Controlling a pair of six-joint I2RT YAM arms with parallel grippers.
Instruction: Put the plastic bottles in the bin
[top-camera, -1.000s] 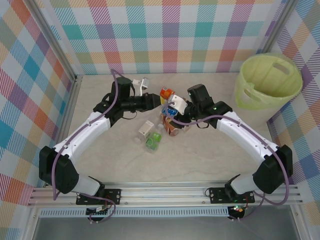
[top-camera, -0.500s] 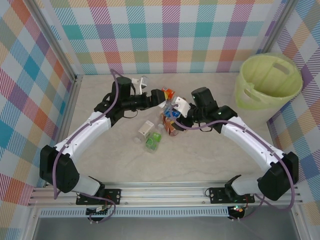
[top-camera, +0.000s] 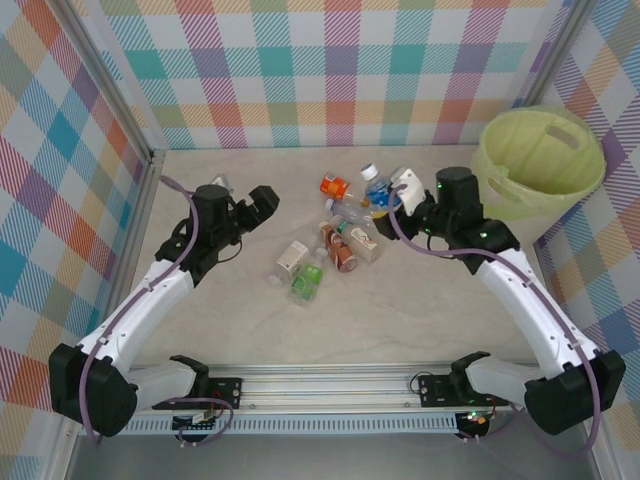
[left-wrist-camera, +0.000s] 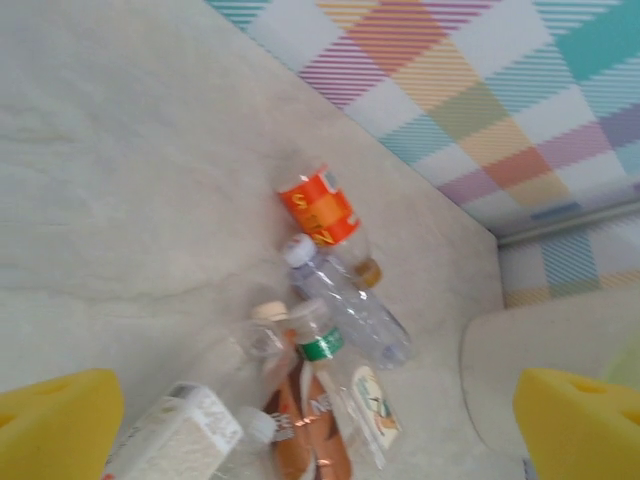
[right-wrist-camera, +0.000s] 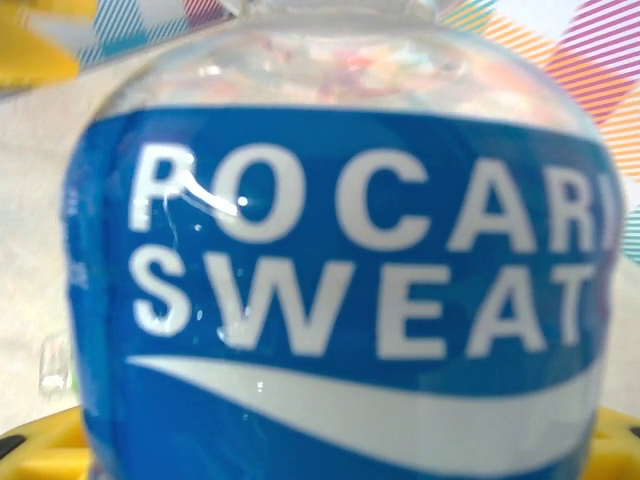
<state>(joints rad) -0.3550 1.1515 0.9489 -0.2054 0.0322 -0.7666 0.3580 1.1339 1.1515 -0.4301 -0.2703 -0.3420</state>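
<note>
At table centre: a loose heap of plastic bottles (top-camera: 335, 235), small and clear-bodied, most lying on their sides and touching or nearly so.

Count by label, top view:
- orange-label bottle (top-camera: 333, 186): one, at the far edge of the heap
- bare clear bottle (top-camera: 350, 210): one, white cap, just beside the orange one
- brown-label bottle (top-camera: 345, 253): one, pale cap on the neck
- pale-label bottle (top-camera: 367, 243): one, against the brown one
- white-label bottle (top-camera: 292, 258): one, on the near left side
- green-label bottle (top-camera: 308, 284): one, nearest the arm bases

That makes six on the table. The heap is tight, so the count is not firm.

Seventh is the blue-label bottle (right-wrist-camera: 340, 280), with white lettering POCARI SWEAT over a white swoosh. It sits between heap and bin, pinched in the right gripper (top-camera: 396, 191). Yellow pads (right-wrist-camera: 30, 450) show at its lower edge.

Bin (top-camera: 497, 195): one, at the far right corner. It is round and pale with a lime-green liner and a handle slot in the wall, and stands well apart from the heap.

Left gripper (top-camera: 262, 200): left of the heap, apart from it, jaws spread wide.
</note>
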